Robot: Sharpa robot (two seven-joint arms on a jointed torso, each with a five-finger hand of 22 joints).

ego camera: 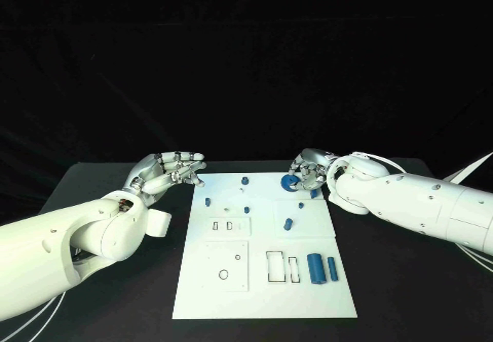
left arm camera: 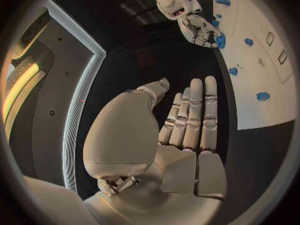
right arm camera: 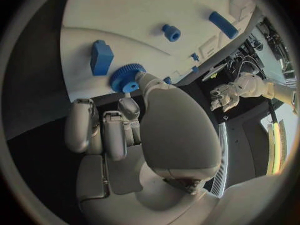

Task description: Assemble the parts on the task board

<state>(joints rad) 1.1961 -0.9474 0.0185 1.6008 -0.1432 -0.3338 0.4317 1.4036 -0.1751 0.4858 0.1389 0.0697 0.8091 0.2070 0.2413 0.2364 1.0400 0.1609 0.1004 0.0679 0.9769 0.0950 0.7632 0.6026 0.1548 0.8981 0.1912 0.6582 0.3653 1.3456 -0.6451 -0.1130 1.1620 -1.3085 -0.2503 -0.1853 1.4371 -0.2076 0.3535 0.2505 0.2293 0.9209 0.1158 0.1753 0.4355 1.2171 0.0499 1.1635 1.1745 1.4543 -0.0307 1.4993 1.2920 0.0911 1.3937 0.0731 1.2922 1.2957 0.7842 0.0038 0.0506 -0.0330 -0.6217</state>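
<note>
The right robot hand (ego camera: 309, 173) pinches a blue gear (ego camera: 290, 183) at the task board (ego camera: 265, 299)'s one-o'clock corner, just above its surface. The left robot hand (ego camera: 172, 169) hovers empty at eleven o'clock, fingers loosely apart (off the counter (ego camera: 92, 185)). With so light a pinch, the gear could tilt and jam or slip before it seats.

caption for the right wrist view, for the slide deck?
Right hand pinching a blue gear at the task board's edge, a blue block beside it.
</note>
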